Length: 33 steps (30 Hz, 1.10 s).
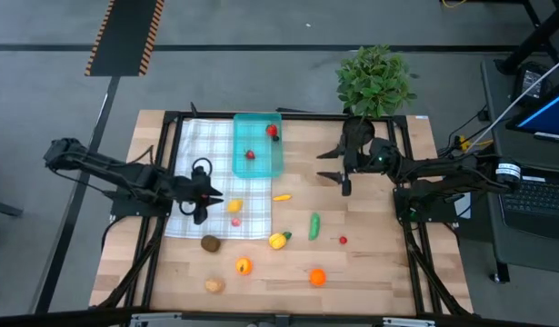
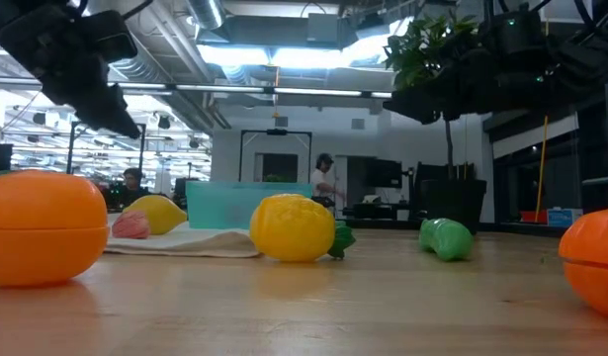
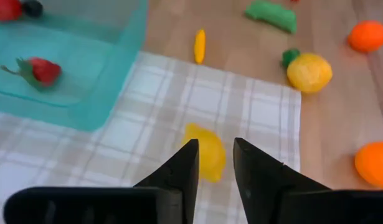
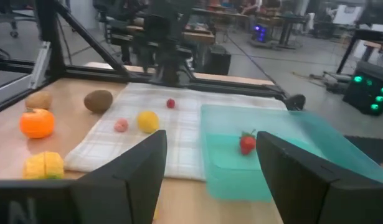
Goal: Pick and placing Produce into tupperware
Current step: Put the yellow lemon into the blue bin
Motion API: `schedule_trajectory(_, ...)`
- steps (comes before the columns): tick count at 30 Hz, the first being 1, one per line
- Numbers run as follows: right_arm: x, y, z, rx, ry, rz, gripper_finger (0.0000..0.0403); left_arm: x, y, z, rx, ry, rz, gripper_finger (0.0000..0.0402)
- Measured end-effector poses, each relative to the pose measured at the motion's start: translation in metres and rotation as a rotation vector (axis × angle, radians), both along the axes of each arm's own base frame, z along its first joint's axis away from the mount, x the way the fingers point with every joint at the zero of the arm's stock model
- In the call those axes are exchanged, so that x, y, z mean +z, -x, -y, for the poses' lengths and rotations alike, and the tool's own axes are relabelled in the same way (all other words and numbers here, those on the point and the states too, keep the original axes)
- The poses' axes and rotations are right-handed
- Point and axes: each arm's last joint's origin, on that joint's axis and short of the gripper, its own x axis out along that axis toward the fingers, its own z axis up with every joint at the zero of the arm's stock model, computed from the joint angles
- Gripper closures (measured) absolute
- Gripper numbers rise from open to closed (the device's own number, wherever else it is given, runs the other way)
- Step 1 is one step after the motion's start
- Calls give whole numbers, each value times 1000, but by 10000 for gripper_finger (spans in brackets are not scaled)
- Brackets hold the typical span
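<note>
Orange produce (image 2: 42, 225) fills the lower left of the low view, a yellow piece (image 2: 293, 227) at centre. From above, the tupperware (image 1: 258, 145) sits upper centre on the table (image 1: 370, 272), partly on the checked cloth (image 1: 195, 154), with two red pieces (image 1: 250, 154) inside — the other produce is scattered below it. Left end effector (image 1: 204, 205) hangs over the cloth at left centre, its fingers (image 3: 179, 174) narrowly apart above a yellow lemon (image 3: 207, 151). Right end effector (image 1: 344, 173), right of the tupperware, stands wide and empty — beside the potted plant (image 1: 376, 77).
</note>
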Motion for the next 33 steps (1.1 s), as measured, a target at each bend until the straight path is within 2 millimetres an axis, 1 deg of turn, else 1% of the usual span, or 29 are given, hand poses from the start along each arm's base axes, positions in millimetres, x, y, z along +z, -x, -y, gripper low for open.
schedule_trajectory(4, -1, 0, 0, -3, -4, -10, 153, -5, -3, 5, -15, 4, -36, 324)
schedule_trajectory(8, -1, 0, 0, -3, -4, -10, 153, -5, -3, 7, -24, 8, -34, 334)
schedule_trajectory(16, -1, 0, 0, -3, -4, -11, 153, -5, -3, 7, -24, 3, -32, 351)
schedule_trajectory(19, -1, 0, 0, -3, -5, -11, 153, -5, -3, 6, 7, -18, -25, 349)
schedule_trajectory(23, -1, 0, 0, -3, -5, -11, 153, -5, -4, 5, 13, -17, -22, 320)
schedule_trajectory(30, -1, 0, 0, -3, -5, -12, 153, -3, -4, 5, 25, -34, -5, 215)
schedule_trajectory(33, -1, 0, 0, -3, -5, -12, 153, -3, -5, 5, 27, -34, -2, 183)
